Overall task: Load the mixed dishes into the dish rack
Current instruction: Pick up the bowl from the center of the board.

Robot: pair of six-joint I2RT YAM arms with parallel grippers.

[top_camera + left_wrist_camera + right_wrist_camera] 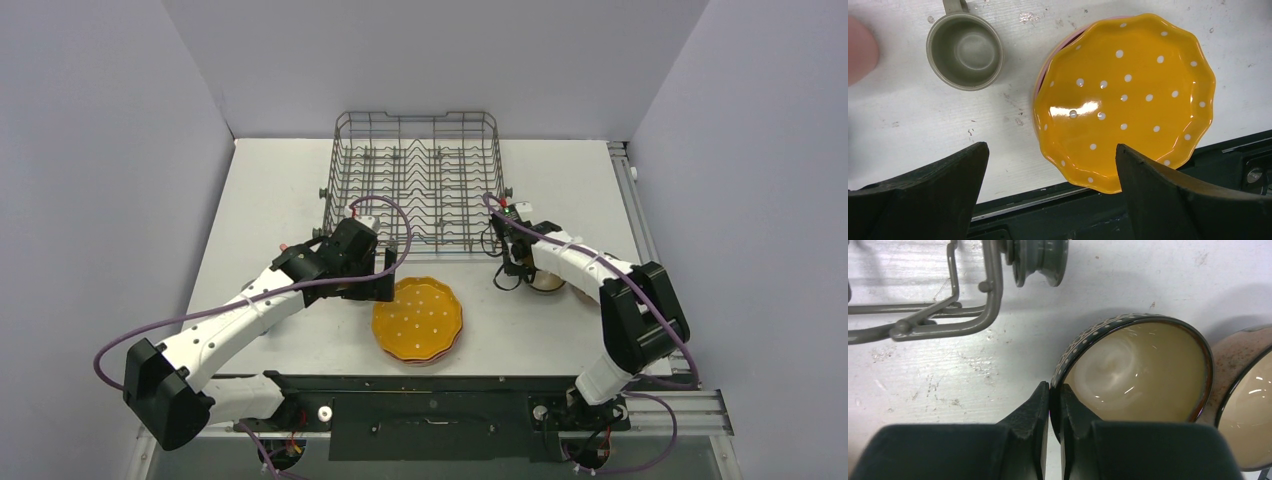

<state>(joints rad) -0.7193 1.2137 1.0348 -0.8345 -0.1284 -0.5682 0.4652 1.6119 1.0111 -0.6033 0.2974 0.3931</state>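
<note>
The scalloped orange-yellow white-dotted plate [418, 318] lies on pink plates near the front edge. In the left wrist view it [1125, 95] fills the right half, with a pink plate rim [1039, 75] showing under it. My left gripper [374, 284] hangs open and empty just left of the plate; its fingertips [975, 165] stand wide apart. A grey-green cup [964, 50] stands left of the plate. My right gripper [1054, 390] is shut on the rim of the dark brown bowl [1138, 370], which sits beside the terracotta bowl [1243, 400]. The grey wire dish rack [416, 114] holds no dishes.
A pink blurred object [859, 50] sits at the left edge of the left wrist view. The rack's near right corner [990, 305] and a wheel [1040, 260] lie just beyond the brown bowl. The black base rail [420, 395] runs along the table's near edge.
</note>
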